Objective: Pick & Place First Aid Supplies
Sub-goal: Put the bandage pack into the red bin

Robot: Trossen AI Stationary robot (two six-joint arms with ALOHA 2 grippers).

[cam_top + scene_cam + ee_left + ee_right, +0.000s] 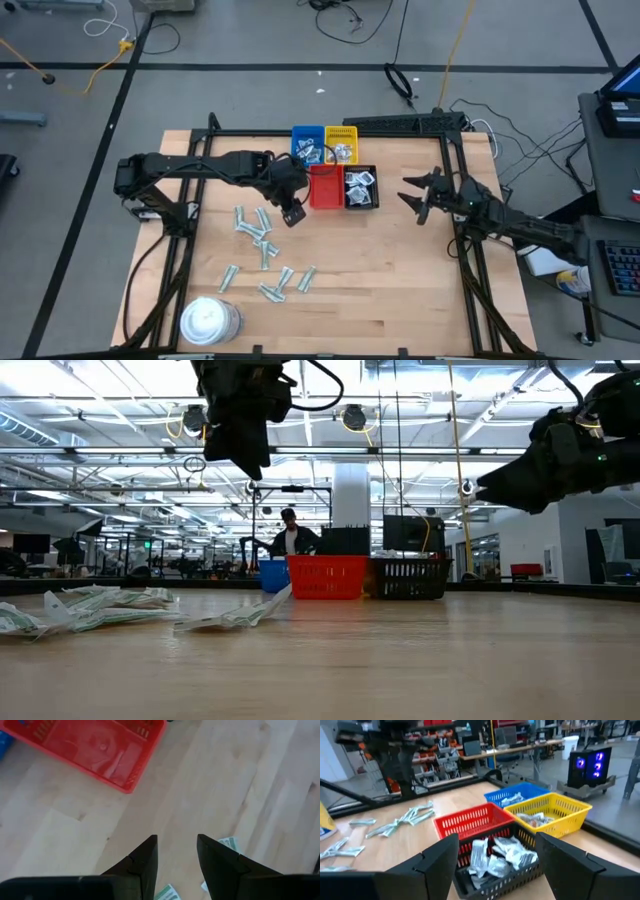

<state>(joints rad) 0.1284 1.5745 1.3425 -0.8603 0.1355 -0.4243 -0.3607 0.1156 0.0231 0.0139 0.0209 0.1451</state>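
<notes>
Left gripper [293, 214]: hanging above bare wood by the red tray [324, 187], fingers parted, gripping nothing.
Right gripper [415, 196]: waiting beside the black tray [360, 188], fingers spread wide, empty.
Packets [262, 247]: lying scattered mid-table; more sitting in the trays.

The bench [400, 270] is pale wood planks, smooth with a soft sheen. The red tray [95, 747] looks like slotted, slightly glossy plastic. The packets [495, 855] seem crinkly, shiny wrapped film. The fingers [220, 860] are matt black.
</notes>
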